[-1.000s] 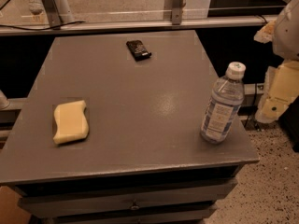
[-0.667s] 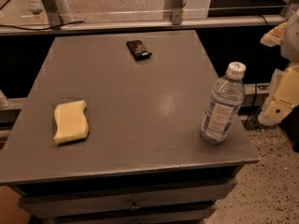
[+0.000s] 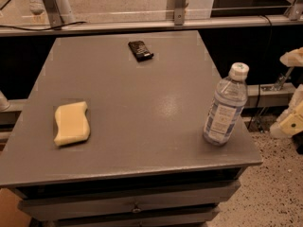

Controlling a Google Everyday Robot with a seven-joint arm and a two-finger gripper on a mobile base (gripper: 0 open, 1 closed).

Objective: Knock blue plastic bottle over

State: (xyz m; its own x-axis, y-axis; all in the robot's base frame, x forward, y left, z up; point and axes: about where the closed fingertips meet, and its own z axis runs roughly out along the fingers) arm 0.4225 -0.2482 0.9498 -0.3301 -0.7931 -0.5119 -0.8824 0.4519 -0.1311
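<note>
The blue plastic bottle [image 3: 226, 105] stands upright near the table's right front corner, with a white cap and a white-and-blue label. My gripper [image 3: 291, 119] is at the far right edge of the view, beyond the table's right side and to the right of the bottle, apart from it. Only its pale, cream-coloured parts show, partly cut off by the frame edge.
A yellow sponge [image 3: 71, 123] lies on the left of the grey table [image 3: 128, 108]. A small dark packet [image 3: 140, 50] lies near the back. Metal rails and posts [image 3: 180, 4] run behind the table. Drawers sit under the front edge. Speckled floor is at the right.
My gripper has drifted to the right, farther from the bottle and closer to the frame edge. The bottle, the sponge and the dark packet have not moved.
</note>
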